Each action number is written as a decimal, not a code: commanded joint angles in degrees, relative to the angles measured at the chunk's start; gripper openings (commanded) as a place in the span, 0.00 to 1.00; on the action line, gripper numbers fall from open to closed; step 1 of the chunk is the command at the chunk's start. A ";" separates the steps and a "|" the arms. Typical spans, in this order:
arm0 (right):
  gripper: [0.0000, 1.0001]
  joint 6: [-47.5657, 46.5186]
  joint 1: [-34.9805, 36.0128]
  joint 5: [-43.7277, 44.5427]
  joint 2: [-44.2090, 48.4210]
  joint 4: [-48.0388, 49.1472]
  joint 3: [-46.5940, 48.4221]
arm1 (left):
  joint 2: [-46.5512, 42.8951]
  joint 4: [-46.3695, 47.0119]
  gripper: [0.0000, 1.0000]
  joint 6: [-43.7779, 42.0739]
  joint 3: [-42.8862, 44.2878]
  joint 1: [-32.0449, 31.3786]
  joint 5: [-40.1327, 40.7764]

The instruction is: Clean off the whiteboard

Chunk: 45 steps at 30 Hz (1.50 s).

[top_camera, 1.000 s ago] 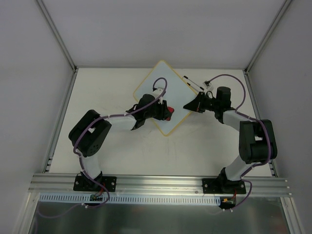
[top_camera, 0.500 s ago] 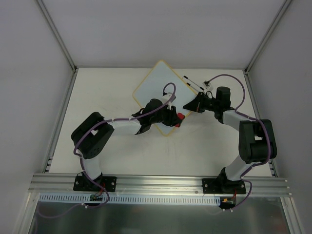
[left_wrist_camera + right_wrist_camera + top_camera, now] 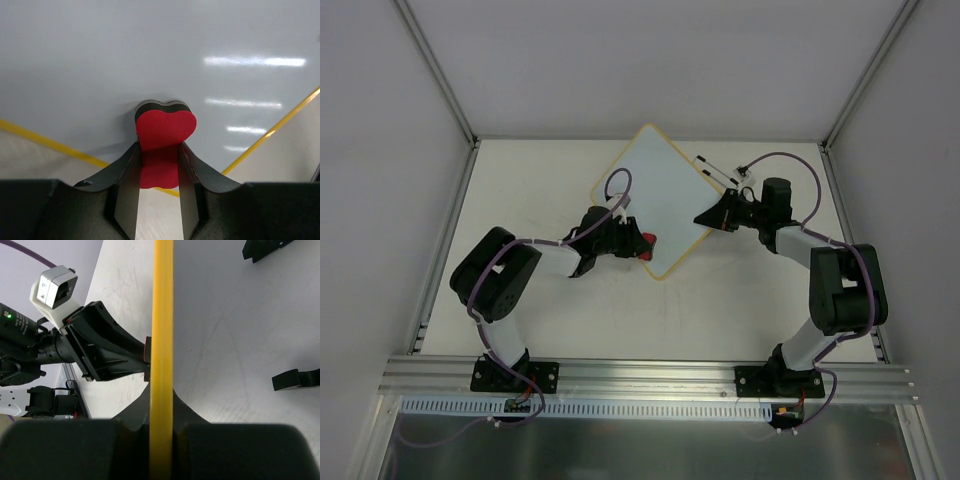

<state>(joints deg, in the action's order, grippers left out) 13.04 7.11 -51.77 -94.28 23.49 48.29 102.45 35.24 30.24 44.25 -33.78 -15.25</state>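
Two grips are active: left jaws clamp the red eraser on the whiteboard, right jaws clamp its frame.

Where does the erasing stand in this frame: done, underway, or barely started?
Done: the whiteboard shows no dark marks in any view. In hand: the left gripper holds the red eraser against the board near its lower corner; the right gripper clamps the board's yellow edge. Left: probably only a last pass and release.

I see the whiteboard upper centre on the table, the eraser on it near its lower-left edge.
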 commanded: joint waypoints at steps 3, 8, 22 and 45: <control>0.00 -3.46 2.29 -10.19 1.73 2.97 0.84 | 2.40 -10.01 0.00 -0.45 -3.12 3.54 9.09; 0.00 -3.55 1.94 -10.02 2.17 2.97 0.66 | 0.12 -14.06 0.00 0.08 -2.94 6.18 12.07; 0.00 -3.98 1.06 -9.40 2.61 2.88 0.40 | -13.06 -33.29 0.00 -7.56 1.54 11.01 25.76; 0.00 -5.04 0.36 -8.70 4.72 0.33 2.94 | -10.34 -47.99 0.66 -3.96 6.64 17.70 28.87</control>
<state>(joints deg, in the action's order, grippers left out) 9.65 7.73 -56.64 -93.51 19.99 47.92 92.82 -9.89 25.21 49.74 -16.08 12.12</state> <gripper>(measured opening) 0.065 0.612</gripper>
